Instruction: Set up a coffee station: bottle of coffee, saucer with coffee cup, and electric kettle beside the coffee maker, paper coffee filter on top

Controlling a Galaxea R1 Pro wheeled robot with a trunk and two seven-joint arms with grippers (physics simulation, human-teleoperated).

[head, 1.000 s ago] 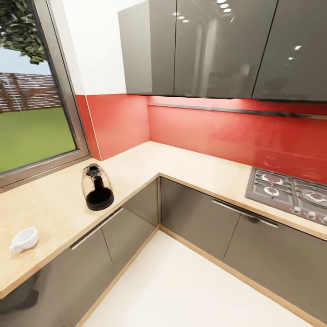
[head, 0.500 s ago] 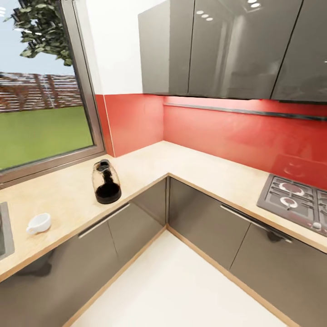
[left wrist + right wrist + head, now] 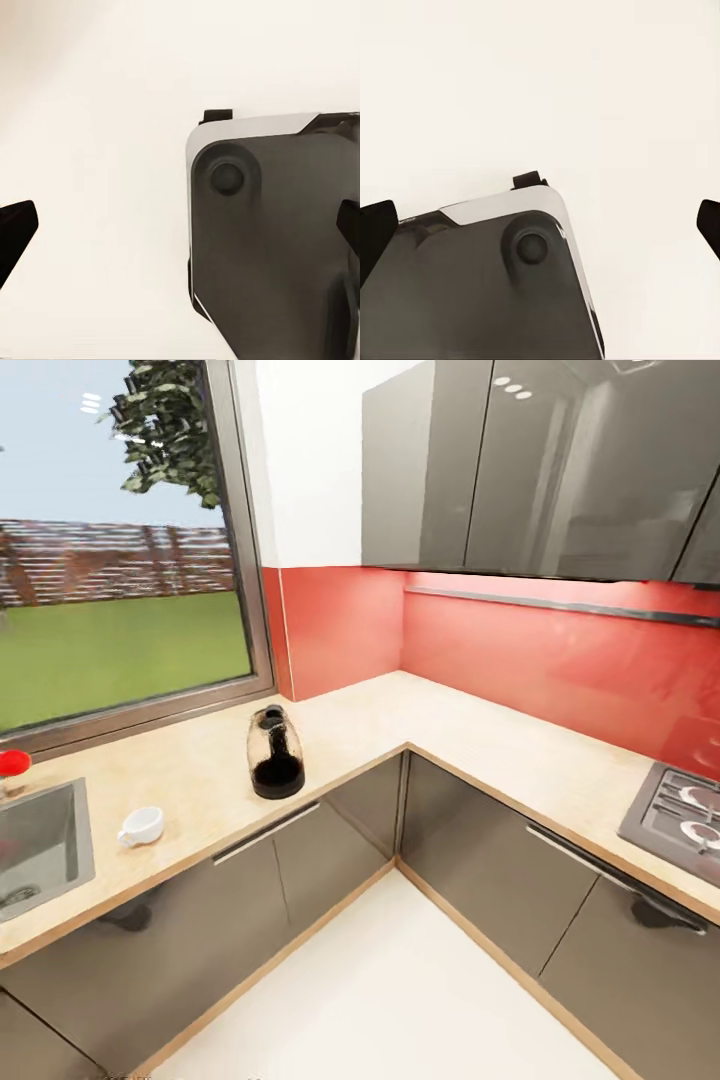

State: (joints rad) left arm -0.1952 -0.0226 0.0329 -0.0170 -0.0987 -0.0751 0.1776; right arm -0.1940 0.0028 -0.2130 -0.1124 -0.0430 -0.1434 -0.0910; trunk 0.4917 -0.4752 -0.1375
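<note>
Pale kitchen floor lies beneath both wrist cameras, with the robot's dark base below. The left claw (image 3: 180, 229) and right claw (image 3: 540, 225) each show only dark fingertips spread wide apart, released and empty. Well ahead of them, on the L-shaped countertop (image 3: 470, 735), a glass kettle (image 3: 275, 753) stands upright near the window (image 3: 120, 560). A white cup (image 3: 141, 826) sits between the kettle and the sink (image 3: 40, 850).

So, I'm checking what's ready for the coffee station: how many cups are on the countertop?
1: a small white ceramic cup on the beige countertop, between the steel sink and the glass kettle. Others may sit outside the frame.
</note>
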